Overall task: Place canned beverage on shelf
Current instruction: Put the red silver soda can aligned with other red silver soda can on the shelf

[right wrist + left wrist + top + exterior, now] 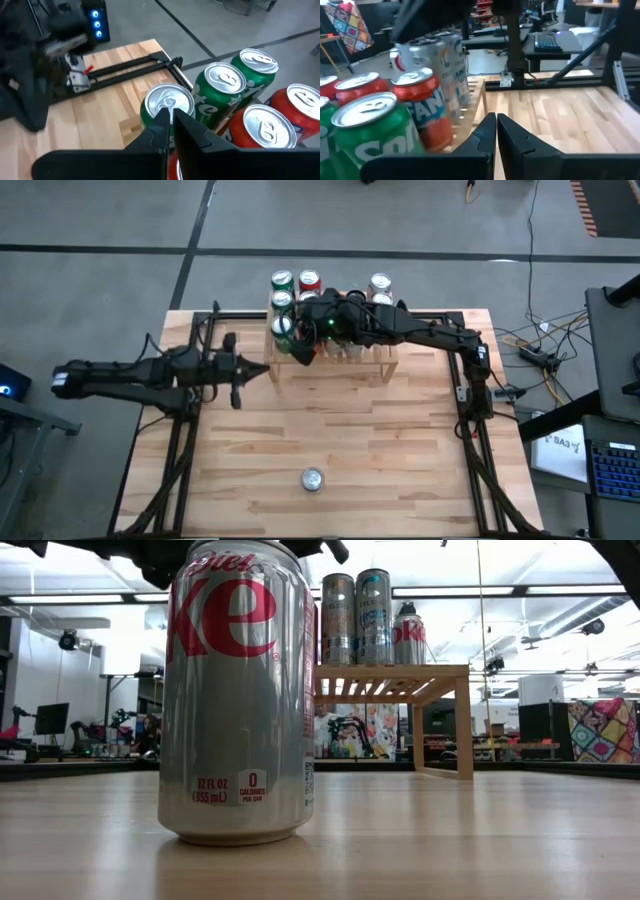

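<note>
bright, even overhead light fills the room; ceiling strip lights [560, 590] blow out white behind the near can [238, 690], and the left wrist view's cans [370, 125] look soft.

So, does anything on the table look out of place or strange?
One silver can stands alone near the table's front edge, far from the shelf where the other cans are gathered. It is upright and looks undamaged. Nothing looks spilled or tipped.

Both arms are matte black, built of slim jointed segments with black cabling alongside. Each hand [496, 131] [170, 122] carries two dark, angular, wedge-shaped fingers. A green light glows on the right arm.
</note>
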Action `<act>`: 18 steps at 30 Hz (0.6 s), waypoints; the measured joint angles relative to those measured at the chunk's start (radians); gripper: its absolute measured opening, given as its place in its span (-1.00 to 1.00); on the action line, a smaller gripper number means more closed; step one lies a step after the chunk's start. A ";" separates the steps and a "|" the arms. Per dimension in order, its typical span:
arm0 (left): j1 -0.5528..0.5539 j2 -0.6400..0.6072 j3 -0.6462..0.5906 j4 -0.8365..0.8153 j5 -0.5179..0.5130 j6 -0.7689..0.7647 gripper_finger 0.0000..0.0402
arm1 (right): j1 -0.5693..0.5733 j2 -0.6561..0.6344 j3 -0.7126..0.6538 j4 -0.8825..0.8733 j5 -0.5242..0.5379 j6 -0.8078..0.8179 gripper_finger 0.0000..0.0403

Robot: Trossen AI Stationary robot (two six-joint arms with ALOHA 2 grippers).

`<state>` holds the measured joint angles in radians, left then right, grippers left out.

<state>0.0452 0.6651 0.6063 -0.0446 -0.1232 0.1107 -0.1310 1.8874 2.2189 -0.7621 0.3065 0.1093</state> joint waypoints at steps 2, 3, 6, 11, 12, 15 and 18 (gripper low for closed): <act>-0.054 0.008 -0.004 -0.001 -0.074 -0.004 -1.00 | 0.001 0.000 0.000 0.013 0.000 0.028 -0.94; -0.078 0.014 -0.006 -0.001 -0.113 -0.008 -1.00 | 0.002 0.000 0.000 0.014 0.000 0.045 -0.94; -0.134 0.036 -0.009 -0.001 -0.187 -0.025 -1.00 | 0.002 0.000 0.000 0.030 -0.001 0.077 -0.94; -0.180 0.085 -0.008 0.011 -0.192 -0.072 -1.00 | 0.006 -0.004 0.000 -0.009 -0.138 0.114 -0.94; -0.186 0.095 -0.008 0.017 -0.192 -0.077 -1.00 | 0.006 -0.006 0.000 -0.020 -0.171 0.134 -0.94; -0.207 0.126 -0.006 0.047 -0.193 -0.081 -1.00 | 0.006 -0.015 0.001 -0.057 -0.336 0.144 -0.94; -0.238 0.159 -0.006 0.079 -0.191 -0.087 -1.00 | 0.009 -0.016 0.001 -0.122 -0.549 0.174 -0.94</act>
<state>-0.1924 0.8246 0.5999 0.0346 -0.3146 0.0235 -0.1222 1.8709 2.2200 -0.8845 -0.2425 0.2831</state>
